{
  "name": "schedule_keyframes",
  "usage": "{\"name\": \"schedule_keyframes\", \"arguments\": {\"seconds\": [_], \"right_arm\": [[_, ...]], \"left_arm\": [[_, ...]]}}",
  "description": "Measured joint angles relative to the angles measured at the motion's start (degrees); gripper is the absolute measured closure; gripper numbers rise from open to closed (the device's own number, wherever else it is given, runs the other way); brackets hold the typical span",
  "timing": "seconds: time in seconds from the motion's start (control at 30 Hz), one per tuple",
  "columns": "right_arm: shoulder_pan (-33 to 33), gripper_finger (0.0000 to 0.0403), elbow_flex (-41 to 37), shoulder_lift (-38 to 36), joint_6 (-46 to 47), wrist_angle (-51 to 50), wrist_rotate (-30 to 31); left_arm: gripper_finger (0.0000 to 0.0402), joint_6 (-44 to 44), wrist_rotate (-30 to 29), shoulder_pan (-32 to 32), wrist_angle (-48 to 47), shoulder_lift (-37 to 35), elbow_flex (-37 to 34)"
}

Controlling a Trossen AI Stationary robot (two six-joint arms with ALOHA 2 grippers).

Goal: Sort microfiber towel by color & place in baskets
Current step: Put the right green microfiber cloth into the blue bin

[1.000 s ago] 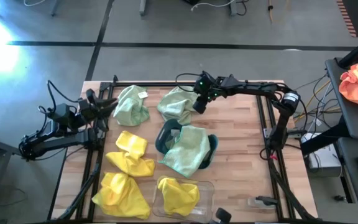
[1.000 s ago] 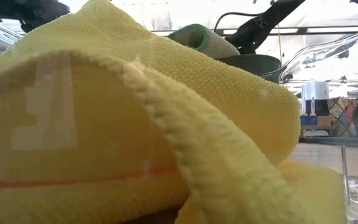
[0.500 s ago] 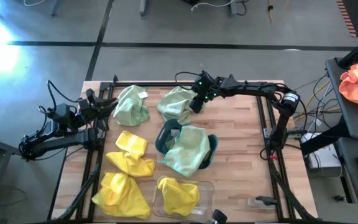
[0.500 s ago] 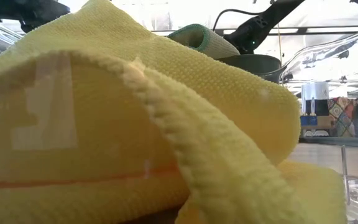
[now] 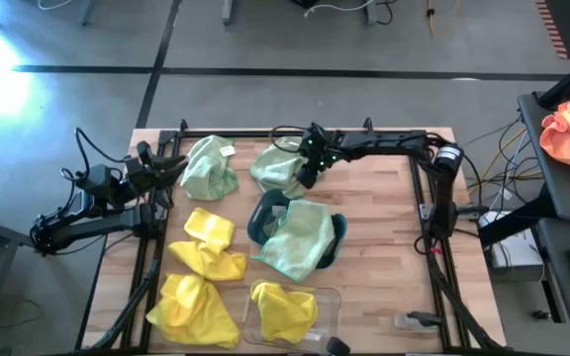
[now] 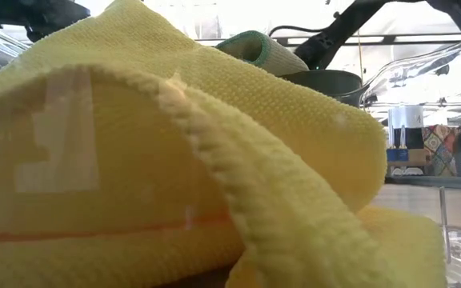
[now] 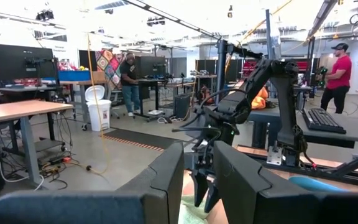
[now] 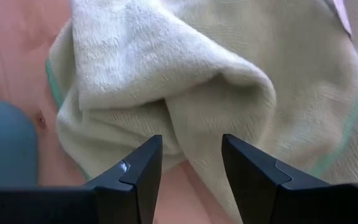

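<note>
High view: right gripper (image 5: pixel 308 174) reaching across the far side of the surface (image 5: pixel 384 227), lowering over the right edge of a pale green towel (image 5: pixel 280 164) lying crumpled at the far middle. Right arm clearly the nearer one to this cloth; left gripper (image 5: pixel 171 170) waiting at the far left edge, just beside another pale green towel (image 5: pixel 209 167), not touching it as far as can be judged.

Right wrist view: fingers (image 8: pixel 136 169) spread apart, nothing between them yet. Directly ahead of the fingers and a little beyond the tips, a thick rounded fold of the pale green towel (image 8: pixel 185 81), with a crease running down toward the gap. Long axis of this fold lying roughly across the line of the fingers, so a straight push forward probably enough to bring the fold between them. Bare wood of the surface visible at the tips, so cloth judged near but not yet caught.

Left fingers, in the left wrist view, standing partly apart with a narrow gap; nothing seen held.

Elsewhere in the high view: dark teal basket (image 5: pixel 257 222) at the middle, a third pale green towel (image 5: pixel 301 239) draped over it and hanging past its rim. Clear basket (image 5: pixel 331 302) at the near edge with one yellow towel (image 5: pixel 283 312) inside. Two more yellow towels (image 5: pixel 208 245) and (image 5: pixel 194 309) lying loose on the surface to the left of the baskets. Sorting judged only partly done.
</note>
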Motion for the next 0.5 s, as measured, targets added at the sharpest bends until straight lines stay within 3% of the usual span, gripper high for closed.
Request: {"name": "schedule_keyframes", "arguments": {"seconds": [0.3,0.5], "right_arm": [[0.09,0.0241,5.07,3.57,-2.14,-0.32,-0.87],[0.22,0.0239,10.15,6.71,-5.59,-7.56,-0.43]], "left_arm": [[0.0327,-0.20,0.03,0.01,-0.05,0.00,-0.01],[0.0327,-0.22,0.04,0.01,-1.22,0.00,-0.02]]}}
